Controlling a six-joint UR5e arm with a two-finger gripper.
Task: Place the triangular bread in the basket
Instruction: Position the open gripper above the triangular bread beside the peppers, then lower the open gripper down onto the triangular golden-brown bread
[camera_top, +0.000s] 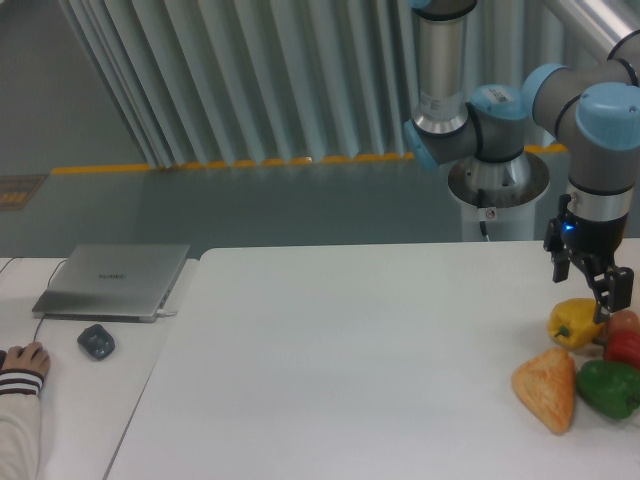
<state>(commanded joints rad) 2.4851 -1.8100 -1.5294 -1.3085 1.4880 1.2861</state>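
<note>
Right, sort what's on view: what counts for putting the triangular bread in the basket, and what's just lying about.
For the job:
- triangular bread
- gripper
No basket is in view.

Just lying about:
- yellow pepper
- green pepper
- red pepper
- laptop
- mouse
</note>
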